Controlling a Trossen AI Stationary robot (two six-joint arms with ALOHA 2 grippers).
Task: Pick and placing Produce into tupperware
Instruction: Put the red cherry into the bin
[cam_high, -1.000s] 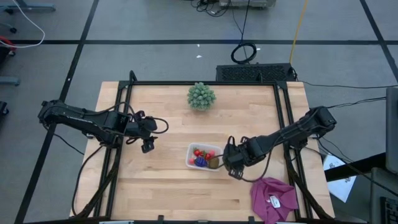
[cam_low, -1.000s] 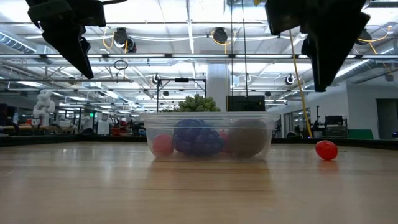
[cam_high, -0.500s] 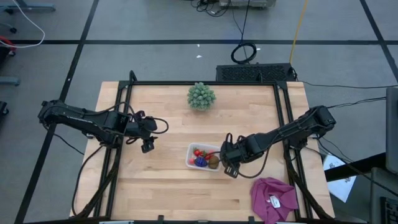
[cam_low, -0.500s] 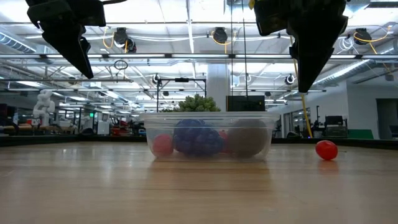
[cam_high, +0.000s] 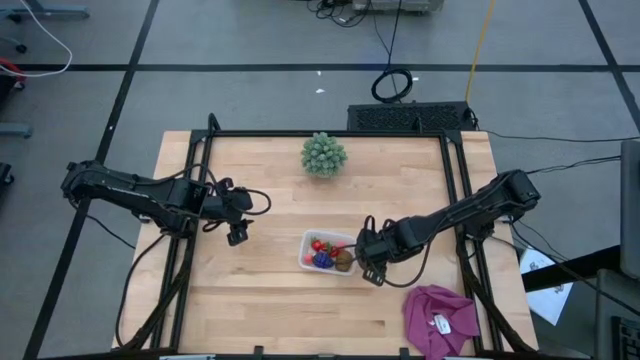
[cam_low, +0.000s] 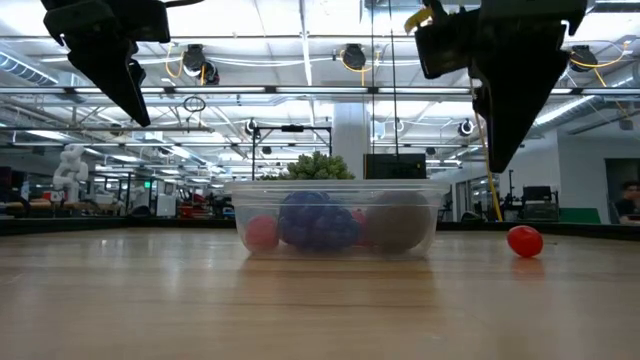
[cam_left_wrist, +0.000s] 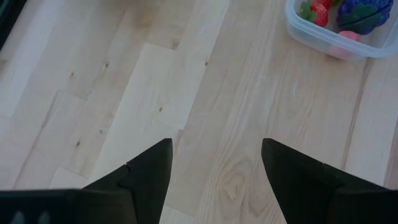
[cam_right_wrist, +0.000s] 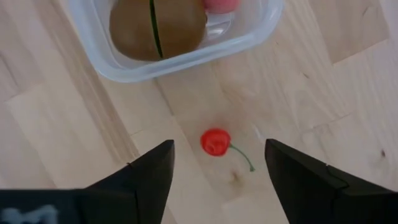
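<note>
right gripper (cam_right_wrist: 214, 177): we see it above the table just beside the tupperware's right end, fingers spread, nothing held.
cherry (cam_right_wrist: 216, 142): red, with stem, lying on the wood between our right fingers, just outside the tupperware.
tupperware (cam_high: 306, 250): near table centre; we count the kiwi (cam_right_wrist: 157, 28), purple grapes (cam_left_wrist: 359, 14) and red strawberry pieces (cam_left_wrist: 319, 10) inside.
left gripper (cam_left_wrist: 214, 165): parked over bare wood, well left of the tupperware, fingers apart, empty.
table (cam_high: 260, 300): green spiky ball (cam_high: 324, 155) at far edge, magenta cloth (cam_high: 440, 318) at near right corner.
</note>
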